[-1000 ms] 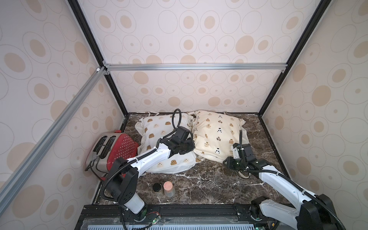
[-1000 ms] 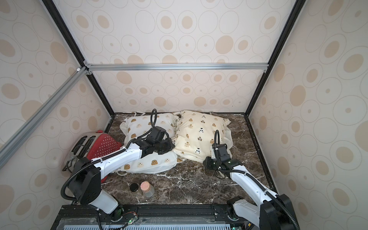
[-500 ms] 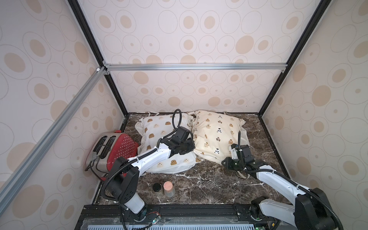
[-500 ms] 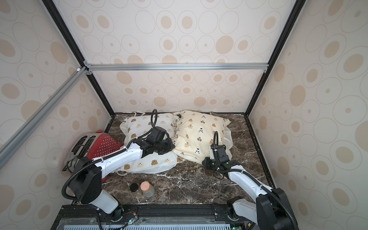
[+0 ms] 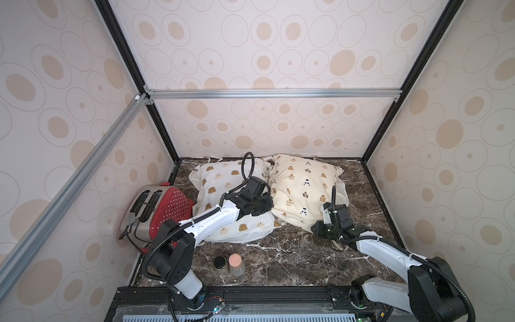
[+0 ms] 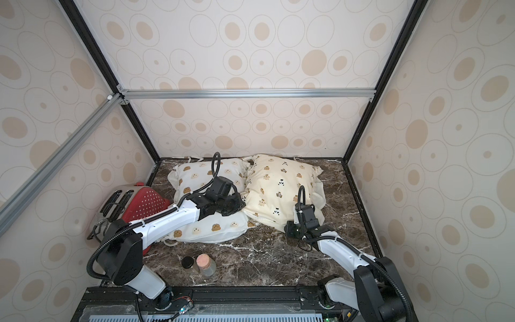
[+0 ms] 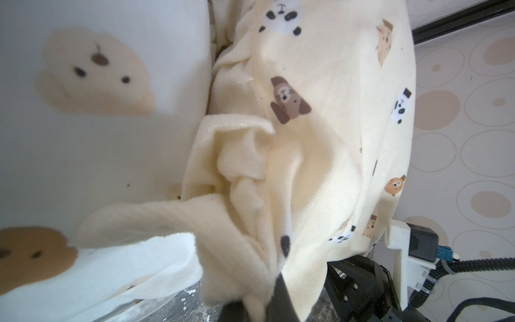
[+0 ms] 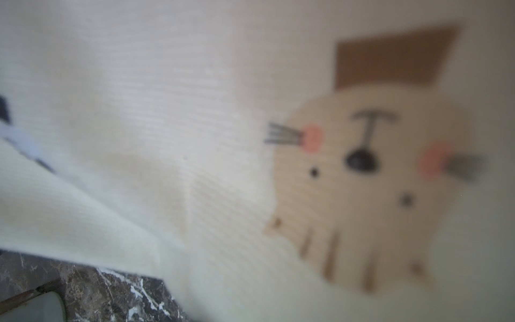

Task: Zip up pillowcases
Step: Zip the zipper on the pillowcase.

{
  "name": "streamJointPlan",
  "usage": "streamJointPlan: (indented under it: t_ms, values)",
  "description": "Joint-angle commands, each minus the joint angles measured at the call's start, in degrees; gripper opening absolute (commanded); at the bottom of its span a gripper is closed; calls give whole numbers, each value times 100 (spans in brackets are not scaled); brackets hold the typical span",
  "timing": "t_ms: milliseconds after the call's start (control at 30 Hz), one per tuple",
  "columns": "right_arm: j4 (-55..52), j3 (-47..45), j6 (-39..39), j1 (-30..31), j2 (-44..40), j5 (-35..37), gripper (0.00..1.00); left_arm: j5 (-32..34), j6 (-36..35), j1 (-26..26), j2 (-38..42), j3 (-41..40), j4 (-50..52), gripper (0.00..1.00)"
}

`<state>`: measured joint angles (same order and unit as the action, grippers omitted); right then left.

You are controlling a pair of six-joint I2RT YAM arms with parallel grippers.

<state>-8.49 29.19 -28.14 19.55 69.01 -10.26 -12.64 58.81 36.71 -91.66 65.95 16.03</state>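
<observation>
Two stuffed pillowcases lie side by side at the back of the marble table. The white one with brown and cream faces [image 5: 223, 178] is on the left and the cream-yellow one with small bears [image 5: 303, 181] on the right; both top views show them. My left gripper [image 5: 267, 206] reaches over the white pillowcase to the gap between them. In the left wrist view it [image 7: 259, 304] is shut on a bunch of the cream-yellow ruffle [image 7: 239, 167]. My right gripper [image 5: 317, 230] is pressed against the cream-yellow pillowcase's front edge. Blurred fabric [image 8: 195, 125] fills the right wrist view and hides its jaws.
A red dotted toaster [image 5: 161, 212] stands at the left wall beside the white pillowcase. Two small jars [image 5: 236, 263] stand near the front edge of the marble table [image 5: 292, 259]. Patterned walls close in the back and both sides.
My right gripper has slid a little to the left along the cream-yellow pillowcase's front edge. The left arm has stayed where it was, still gripping the ruffle.
</observation>
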Motion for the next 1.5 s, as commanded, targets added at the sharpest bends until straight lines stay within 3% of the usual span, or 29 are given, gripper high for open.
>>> streamJointPlan:
  t_ms: [0,433,667,800,967,1267,1333,1400,1467]
  values:
    - [275,-117,-16,24,146,114,20,9,-58,-61,-25,269,70,0]
    - [1011,-288,104,24,212,46,13,-55,27,-63,-29,210,-48,0]
    - [812,-306,152,30,84,95,0,-35,22,-58,-42,216,-47,0]
    - [597,-283,36,46,-26,-104,0,-37,26,-59,-45,221,-84,0]
    - [495,-215,-375,637,-317,-25,0,-46,177,-59,-63,151,-279,0]
    - [-391,105,-432,857,-651,406,0,163,261,-64,110,-48,-360,0]
    - [-1026,228,-747,850,-726,854,0,371,210,-134,224,-65,-216,0]
    - [-2136,277,-1403,732,-976,1772,0,420,132,-478,358,-117,-49,0]
    - [-2691,91,-1713,328,-1409,1983,0,549,114,-825,540,-301,-87,0]
